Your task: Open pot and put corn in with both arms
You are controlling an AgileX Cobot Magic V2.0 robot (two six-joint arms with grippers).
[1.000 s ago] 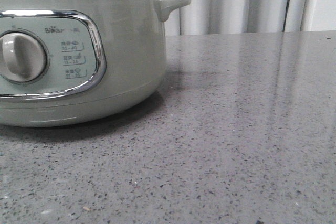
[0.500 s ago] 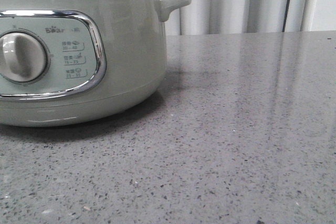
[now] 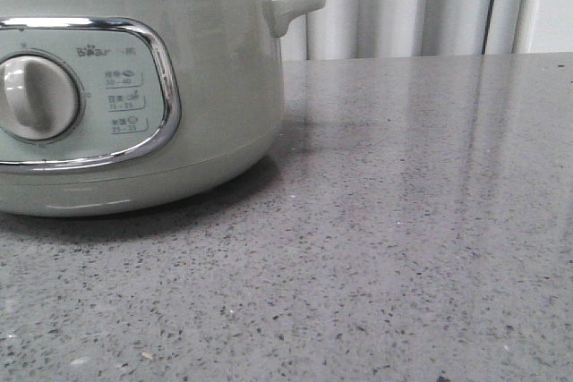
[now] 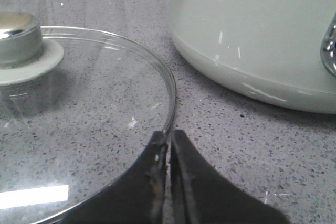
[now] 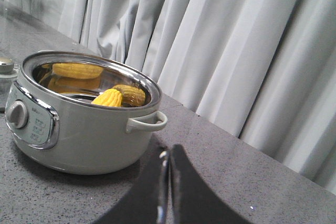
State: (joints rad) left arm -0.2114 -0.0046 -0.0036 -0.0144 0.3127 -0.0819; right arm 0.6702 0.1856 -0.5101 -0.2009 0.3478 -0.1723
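Nothing moves in the front view from a second ago. My big round green pot (image 5: pixel 79 124) is open, the yellow corn (image 5: pixel 108 98) is inside, and the glass lid (image 4: pixel 79 129) lies beside it. My left gripper (image 4: pixel 168 182) and right gripper (image 5: pixel 165 192) are both closed and empty. The job does not look done yet.

Pale pleated curtains (image 3: pixel 403 2) behind speckled grey countertop (image 3: pixel 403 248).
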